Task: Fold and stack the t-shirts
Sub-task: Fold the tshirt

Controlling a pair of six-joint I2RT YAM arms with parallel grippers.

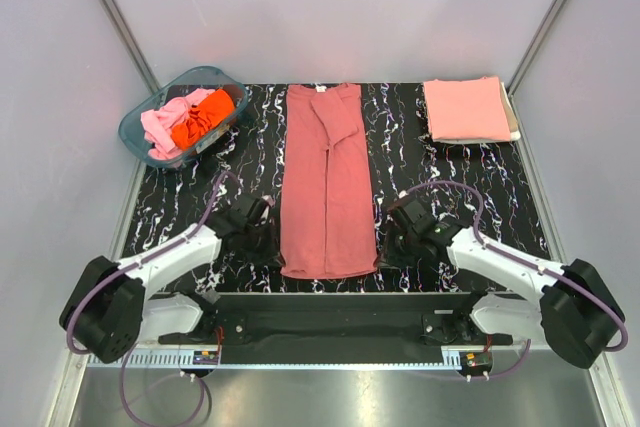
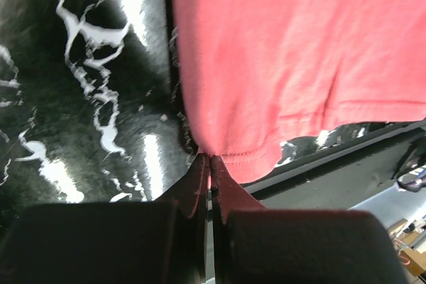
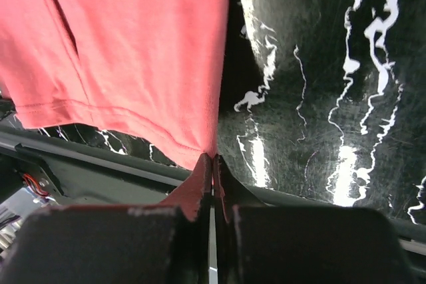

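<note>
Brick-red t-shirt [image 2: 299, 51] mostly beyond wrist-view edges

I am looking down on a table [image 1: 160, 197] with a black top veined in white. Plain pale grey walls are closing it in: back wall [image 1: 330, 7], left wall [image 1: 50, 97], right wall [image 1: 590, 97]. Two metal posts [image 1: 115, 17] are slanting up at the back corners. Overhead light is glaring off the tabletop in bright streaks in both wrist views. A brushed metal ledge [image 1: 330, 397] is running along the near edge.
</note>
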